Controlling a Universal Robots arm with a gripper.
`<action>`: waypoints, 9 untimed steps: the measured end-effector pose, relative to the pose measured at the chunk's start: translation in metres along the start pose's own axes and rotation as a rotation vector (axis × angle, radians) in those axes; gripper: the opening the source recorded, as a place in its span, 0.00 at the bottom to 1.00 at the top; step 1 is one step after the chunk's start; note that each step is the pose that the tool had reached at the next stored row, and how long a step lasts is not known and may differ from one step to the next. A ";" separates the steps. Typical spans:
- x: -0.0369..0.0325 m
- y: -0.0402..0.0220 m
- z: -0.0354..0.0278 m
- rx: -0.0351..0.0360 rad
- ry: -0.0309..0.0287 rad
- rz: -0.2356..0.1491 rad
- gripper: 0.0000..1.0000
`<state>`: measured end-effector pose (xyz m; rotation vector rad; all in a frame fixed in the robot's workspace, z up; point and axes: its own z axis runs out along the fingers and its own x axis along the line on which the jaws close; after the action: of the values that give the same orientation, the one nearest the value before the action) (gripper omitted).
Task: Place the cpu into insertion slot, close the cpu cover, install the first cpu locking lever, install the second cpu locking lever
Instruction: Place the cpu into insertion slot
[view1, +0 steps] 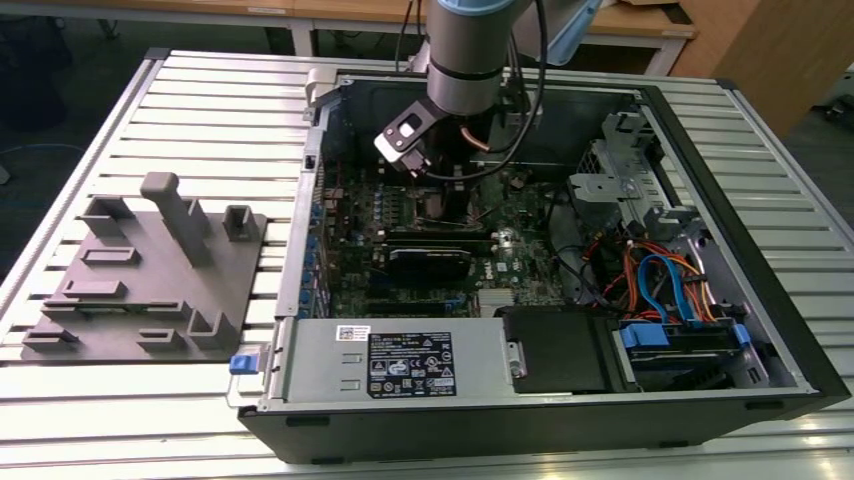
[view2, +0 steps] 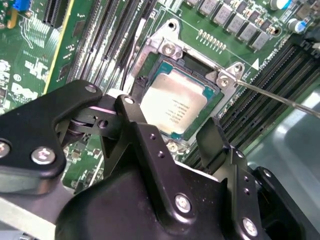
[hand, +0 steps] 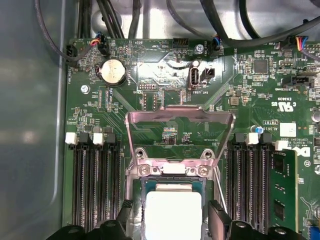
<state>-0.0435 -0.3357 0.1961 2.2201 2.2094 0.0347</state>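
The arm (view1: 462, 50) reaches down into the open computer case (view1: 790, 335); its gripper (view1: 451, 205) hangs low over the green board (view1: 363, 215); a grey tray (view1: 127, 300) lies on the exterior view's left.

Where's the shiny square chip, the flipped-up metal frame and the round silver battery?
Pale silvery square cpu (hand: 172, 215): first wrist view, middle of its face.
Thin silvery metal cpu cover frame (hand: 180, 116): first wrist view, bar opposite its hinge.
Round silver coin battery (hand: 113, 71): first wrist view, its centre.
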 end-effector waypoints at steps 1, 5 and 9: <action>0.0000 0.0000 -0.0010 0.0000 0.0000 0.000 0.69; 0.0000 0.0001 -0.0047 0.0000 0.0000 0.000 0.61; 0.0001 0.0002 -0.0076 0.0000 -0.0001 0.000 0.49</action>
<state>-0.0435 -0.3357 0.2037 2.2201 2.2094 0.0346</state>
